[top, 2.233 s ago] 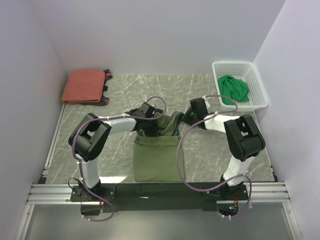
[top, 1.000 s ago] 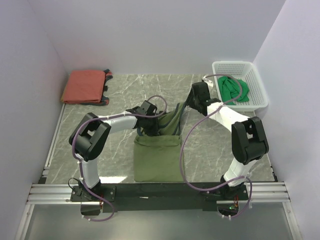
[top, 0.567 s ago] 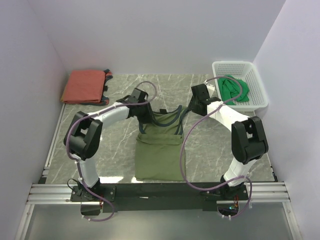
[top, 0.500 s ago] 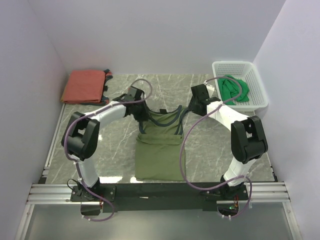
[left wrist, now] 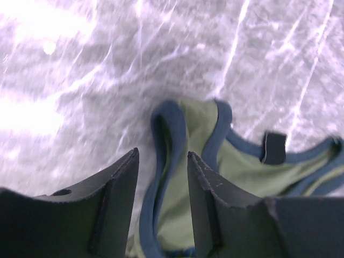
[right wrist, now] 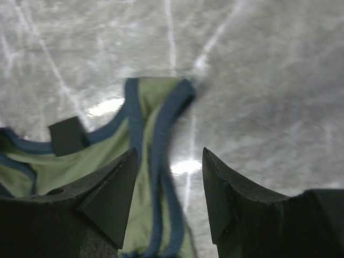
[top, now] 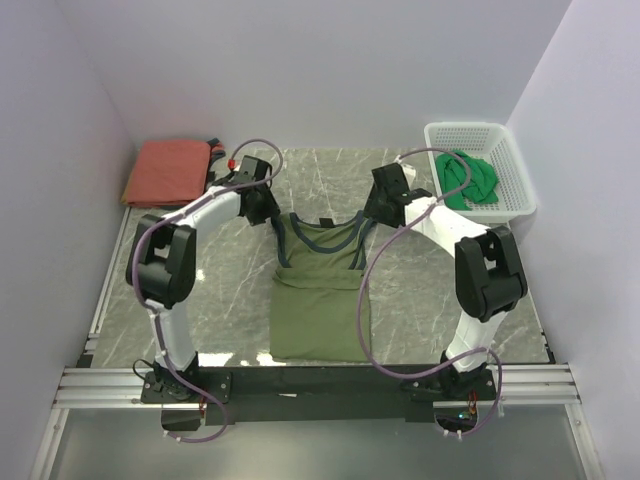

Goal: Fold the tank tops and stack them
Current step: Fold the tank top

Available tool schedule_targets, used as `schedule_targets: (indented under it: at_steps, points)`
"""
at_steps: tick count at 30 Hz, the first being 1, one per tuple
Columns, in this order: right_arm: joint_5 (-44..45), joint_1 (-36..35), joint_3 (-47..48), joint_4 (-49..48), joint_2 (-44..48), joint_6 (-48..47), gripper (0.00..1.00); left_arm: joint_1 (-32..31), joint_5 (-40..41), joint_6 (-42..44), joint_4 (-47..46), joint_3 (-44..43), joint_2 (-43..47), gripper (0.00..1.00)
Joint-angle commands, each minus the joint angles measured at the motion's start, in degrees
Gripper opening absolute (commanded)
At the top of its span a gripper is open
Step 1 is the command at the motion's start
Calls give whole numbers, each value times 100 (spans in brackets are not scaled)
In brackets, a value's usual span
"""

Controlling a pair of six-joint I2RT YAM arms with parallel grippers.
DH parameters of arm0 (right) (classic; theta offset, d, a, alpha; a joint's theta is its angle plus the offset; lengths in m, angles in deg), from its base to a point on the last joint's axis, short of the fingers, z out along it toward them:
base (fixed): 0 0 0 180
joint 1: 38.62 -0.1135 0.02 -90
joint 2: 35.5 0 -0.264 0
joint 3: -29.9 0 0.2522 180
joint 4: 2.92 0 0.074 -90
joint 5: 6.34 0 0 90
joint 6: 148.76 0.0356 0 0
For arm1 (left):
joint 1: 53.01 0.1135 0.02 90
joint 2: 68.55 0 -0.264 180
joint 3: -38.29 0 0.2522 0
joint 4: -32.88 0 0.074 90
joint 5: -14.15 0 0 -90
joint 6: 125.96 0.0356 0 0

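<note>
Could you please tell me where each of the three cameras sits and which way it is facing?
Top external: above and behind the arm bases, looking down and forward over the table; both arms show whole, left gripper and right gripper at the olive tank top's far corners.
Left wrist: on the left arm, looking down past its own two fingers at one strap.
Right wrist: likewise, its fingers framing the other strap.
Shared: both wrist views show the top's dark neck label.

The left claw [left wrist: 161, 161] has its 2 dark fingers [left wrist: 115, 209] apart over the marbled grey desk [left wrist: 80, 64]. A navy-trimmed strap of the olive tank top [left wrist: 200, 129] lies in the gap, with a dark tag [left wrist: 274, 148] at its neckline.
</note>
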Motion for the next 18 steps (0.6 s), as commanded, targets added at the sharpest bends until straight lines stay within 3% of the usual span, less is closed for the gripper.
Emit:
schedule_targets:
  at_steps: [1, 7, 10, 14, 18]
  points:
    - [-104, -69, 320, -28, -239, -47, 59, -23, 165, 240, 164, -548, -433, 47]
    - [-8, -60, 558, 121, -617, -64, 59, -14, 200, 372, 270, -935, -996, 43]
    - [10, -60, 628, 174, -775, -64, 59, -14, 104, 434, 296, -1163, -1234, 35]
    - [-7, -43, 646, 131, -969, -55, 59, -14, -55, 451, 200, -1340, -1462, 16]
    - [36, 53, 873, 78, -1250, -64, 54, 4, -125, 425, -46, -1393, -1410, 6]
